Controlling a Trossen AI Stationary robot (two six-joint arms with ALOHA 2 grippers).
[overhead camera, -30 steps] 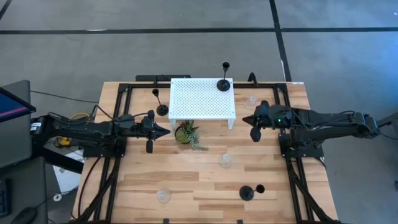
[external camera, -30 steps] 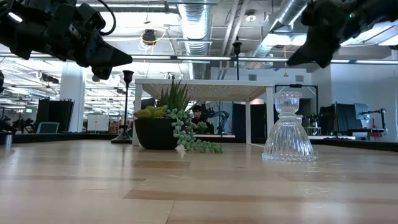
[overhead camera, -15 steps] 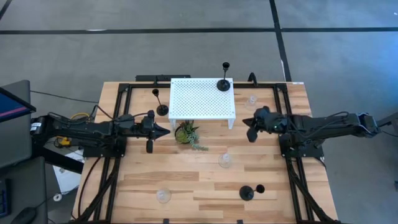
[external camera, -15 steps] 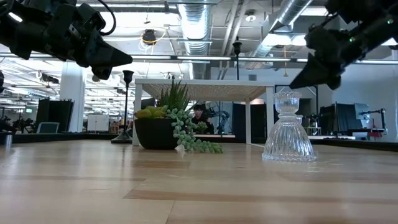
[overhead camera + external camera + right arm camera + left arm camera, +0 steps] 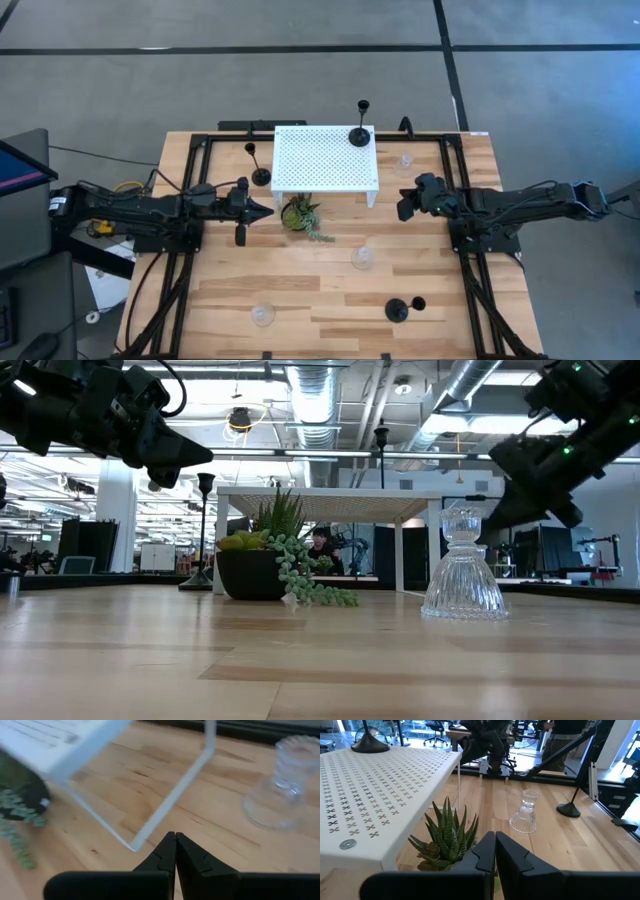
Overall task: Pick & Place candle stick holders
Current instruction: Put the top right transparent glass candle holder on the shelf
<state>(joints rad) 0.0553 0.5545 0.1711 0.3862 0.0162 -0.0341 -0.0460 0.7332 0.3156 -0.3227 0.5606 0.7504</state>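
While both arms hung above the table, we noted that the right gripper had its fingers pressed together on nothing, sitting right of centre in the high view, just off the right leg of the white perforated stand. Its wrist view showed the shut fingers aimed at that leg, with a clear glass holder in the upper right. We judged it was lining up on that glass piece. The left gripper, likewise closed and empty, waited left of centre, pointing at the small potted plant.

Moving outward, we placed the candle stick holders. One black holder stood on the stand's upper right corner, probably already delivered there. Another black one stood on the table against the stand's left side. A third sat at lower centre-right. Glass holders stood at centre, lower left and upper right beside the stand. We took the spread as leaving each arm pieces on its own side.
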